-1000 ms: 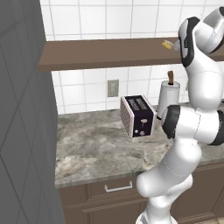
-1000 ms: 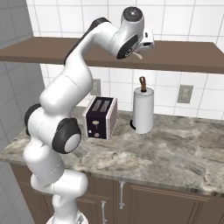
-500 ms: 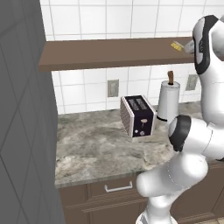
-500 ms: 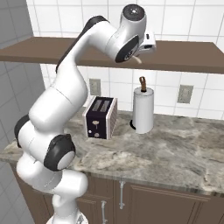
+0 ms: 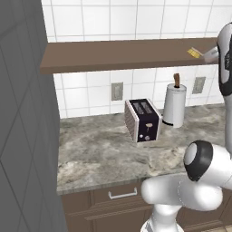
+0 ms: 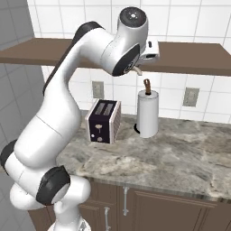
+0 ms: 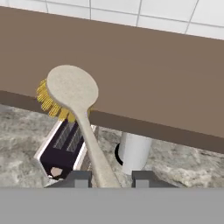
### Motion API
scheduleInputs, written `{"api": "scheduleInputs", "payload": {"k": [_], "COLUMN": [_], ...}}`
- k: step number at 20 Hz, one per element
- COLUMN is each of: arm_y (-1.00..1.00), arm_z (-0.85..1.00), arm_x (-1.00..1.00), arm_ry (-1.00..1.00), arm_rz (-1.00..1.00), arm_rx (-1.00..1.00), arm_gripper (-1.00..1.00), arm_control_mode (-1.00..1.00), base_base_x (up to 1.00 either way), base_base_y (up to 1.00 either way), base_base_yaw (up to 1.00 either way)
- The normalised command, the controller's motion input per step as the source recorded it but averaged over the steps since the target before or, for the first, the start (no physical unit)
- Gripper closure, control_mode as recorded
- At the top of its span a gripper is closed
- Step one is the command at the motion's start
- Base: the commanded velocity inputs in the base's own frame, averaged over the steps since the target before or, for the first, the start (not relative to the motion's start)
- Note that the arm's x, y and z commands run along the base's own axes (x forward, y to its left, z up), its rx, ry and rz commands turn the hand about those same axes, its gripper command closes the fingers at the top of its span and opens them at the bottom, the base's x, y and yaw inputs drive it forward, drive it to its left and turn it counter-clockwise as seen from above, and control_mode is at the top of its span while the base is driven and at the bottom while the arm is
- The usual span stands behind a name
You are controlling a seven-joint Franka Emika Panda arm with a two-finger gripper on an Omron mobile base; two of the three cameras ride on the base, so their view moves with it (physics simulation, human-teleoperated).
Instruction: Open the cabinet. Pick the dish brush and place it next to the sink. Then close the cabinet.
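Here, a grey-veined marble counter (image 5: 99,149) is running along a wall of white tiles (image 5: 113,20), with dark brown cabinet fronts (image 6: 158,207) and pale metal handles sitting below its edge. A long brown shelf (image 5: 118,54) is hanging on the wall above the counter, and two grey outlets are showing on the tiles beneath it. A tall grey panel is standing at the left end of the counter in the left base view. Under the shelf, a black and silver toaster (image 5: 143,120) is sitting on the counter with both slots facing up, nothing showing in them, and a white paper-towel roll (image 5: 174,106) on a brown post is standing just beside it, on the side farther from the grey panel. The arm is reaching up to the shelf's front edge, above the roll. In the hand view the gripper (image 7: 111,178) is sitting with its two dark fingertips (image 7: 78,178) pressed close on either side of the thin cream handle of the dish brush (image 7: 74,94), so the jaws are narrowly parted and gripping it. The brush's rounded pale head is pointing away from the hand with yellow bristles peeking out behind it, at the shelf's front edge; whether it is touching the shelf I cannot tell. In the left base view the yellow head (image 5: 194,53) is showing at the shelf's edge.
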Motion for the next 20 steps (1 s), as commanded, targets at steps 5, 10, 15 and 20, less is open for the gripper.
{"api": "scheduleInputs", "payload": {"k": [5,10,15,20], "arm_y": [0.15,0.21,0.26,0.46], "arm_z": [0.00,0.00,0.00,-0.12], "arm_x": [-0.91,-0.98,-0.98,-0.77], "arm_ry": [0.00,0.00,0.00,0.07], "arm_rz": [0.00,0.00,0.00,0.00], "arm_rx": [0.00,0.00,-0.02,-0.07], "arm_gripper": [1.00,1.00,1.00,1.00], "arm_control_mode": [-1.00,-1.00,-1.00,-1.00], "base_base_x": [0.00,0.00,0.00,0.00], "base_base_y": [0.00,0.00,0.00,0.00], "base_base_yaw": [0.00,0.00,0.00,0.00]}}
